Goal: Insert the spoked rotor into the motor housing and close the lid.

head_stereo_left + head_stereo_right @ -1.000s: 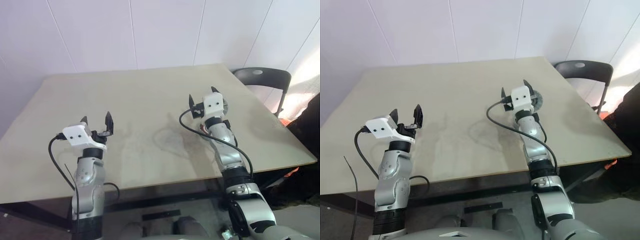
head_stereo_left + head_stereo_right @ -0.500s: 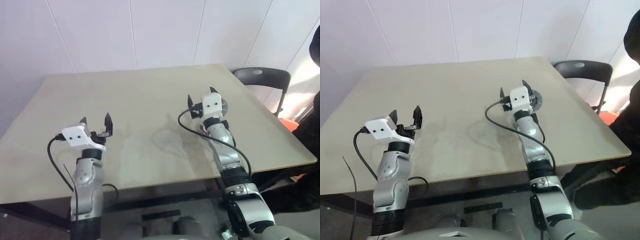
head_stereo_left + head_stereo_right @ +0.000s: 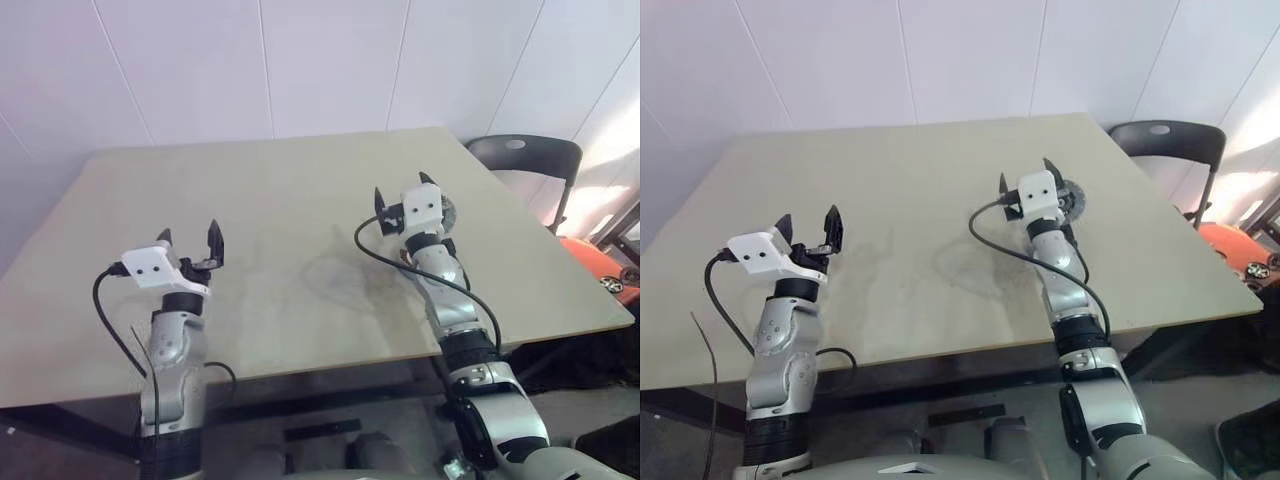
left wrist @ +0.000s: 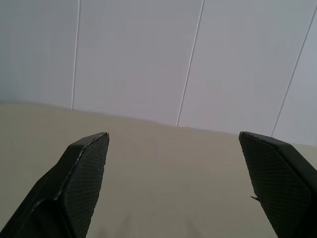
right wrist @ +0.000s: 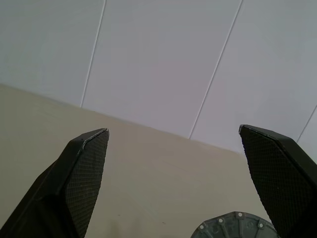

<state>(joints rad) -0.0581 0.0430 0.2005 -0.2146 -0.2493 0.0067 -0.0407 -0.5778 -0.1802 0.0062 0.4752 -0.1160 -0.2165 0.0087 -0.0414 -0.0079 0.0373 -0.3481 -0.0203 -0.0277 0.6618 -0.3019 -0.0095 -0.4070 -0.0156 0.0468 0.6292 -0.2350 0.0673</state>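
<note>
- Left claw (image 3: 190, 250) is held above the near-left part of the worktop (image 3: 280, 200), fingers spread apart, nothing between them.
- Right claw (image 3: 1025, 181) is raised over the right side, fingers spread wide, empty.
- A round grey disc (image 5: 233, 226) with rim bolts lies on the worktop just past the right claw, partly hidden behind it; lid or housing cannot be told.
- Step judged: the approach, no part grasped yet.
- Next move judged: right claw to be lowered onto the disc's rim once the part is identified.
</note>
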